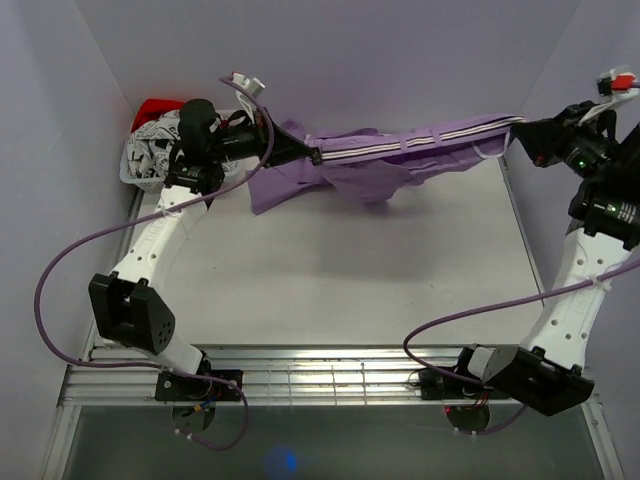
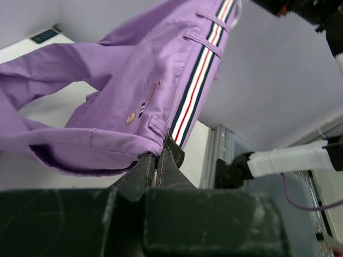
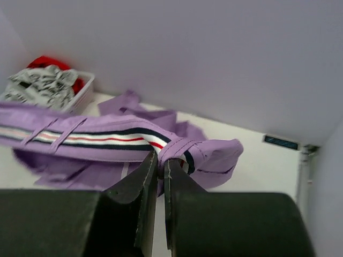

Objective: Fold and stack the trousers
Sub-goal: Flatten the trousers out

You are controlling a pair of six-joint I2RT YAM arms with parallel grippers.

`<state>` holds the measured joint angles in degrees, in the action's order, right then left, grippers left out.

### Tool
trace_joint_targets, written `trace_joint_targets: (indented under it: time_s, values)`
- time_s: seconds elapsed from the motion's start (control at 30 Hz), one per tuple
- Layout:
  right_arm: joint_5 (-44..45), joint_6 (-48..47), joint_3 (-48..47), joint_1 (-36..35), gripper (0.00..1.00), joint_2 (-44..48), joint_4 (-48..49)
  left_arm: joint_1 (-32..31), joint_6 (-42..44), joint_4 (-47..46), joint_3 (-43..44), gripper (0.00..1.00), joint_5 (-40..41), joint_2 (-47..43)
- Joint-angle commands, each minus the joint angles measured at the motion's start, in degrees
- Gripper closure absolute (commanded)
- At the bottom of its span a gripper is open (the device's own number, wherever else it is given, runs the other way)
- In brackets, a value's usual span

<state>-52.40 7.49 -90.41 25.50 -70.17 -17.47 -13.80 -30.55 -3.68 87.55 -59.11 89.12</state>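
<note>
Along far edge, trousers (image 1: pixel 375 175) hang stretched; left gripper (image 1: pixel 314 157), right gripper (image 1: pixel 519 125) pinched tight on waistband (image 1: pixel 420 142) ends; spreading step, seemingly; next: lower flat together.

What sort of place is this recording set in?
Probably a lab test cell, not a home: plain pale walls box in a white tabletop, a slotted metal rail runs along its near edge, and a white basket of crumpled clothes sits in the far left corner.
</note>
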Motion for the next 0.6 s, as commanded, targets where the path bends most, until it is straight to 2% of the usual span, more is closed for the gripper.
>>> trace_joint_targets:
  time_s: [0.0, 0.07, 0.2, 0.23, 0.3, 0.43, 0.47, 0.53, 0.57]
  values:
    - [11.0, 3.7, -3.3, 5.3, 0.92, 5.9, 14.2, -7.0, 5.1, -0.4, -0.1, 1.0, 0.6, -9.7]
    - [13.6, 6.6, -5.9, 6.3, 0.92, 5.2, 15.7, -12.4, 4.6, -1.0, 0.8, 1.0, 2.0, -9.7]
    - [18.3, 13.8, -7.9, 6.3, 0.92, 3.6, 22.2, -19.3, 0.3, -4.0, 3.5, 1.0, 3.6, -7.6]
    - [18.4, 15.8, -7.4, 6.2, 0.92, 3.2, 27.0, -20.5, -0.6, -4.2, 4.6, 1.0, 3.9, -7.1]
    - [18.2, 19.5, -9.2, 3.9, 0.92, -0.2, 29.5, -22.0, -2.7, -5.0, 5.4, 1.0, 4.7, -6.2]
    - [22.2, 14.9, -19.6, -10.2, 0.92, -11.4, 22.0, -20.2, -9.4, -7.6, 1.7, 1.0, 10.8, -8.7]
    - [23.6, 13.4, -20.1, -16.8, 0.92, -12.8, 20.9, -19.2, -10.8, -7.7, -3.2, 1.0, 13.2, -10.2]
    - [26.2, 9.7, -19.8, -23.8, 0.92, -14.7, 19.5, -17.5, -11.8, -3.8, -8.2, 1.0, 18.2, -16.2]
    - [28.0, 6.1, -19.3, -30.9, 0.92, -16.5, 19.1, -16.0, -12.8, -2.1, -10.7, 1.0, 20.8, -18.3]
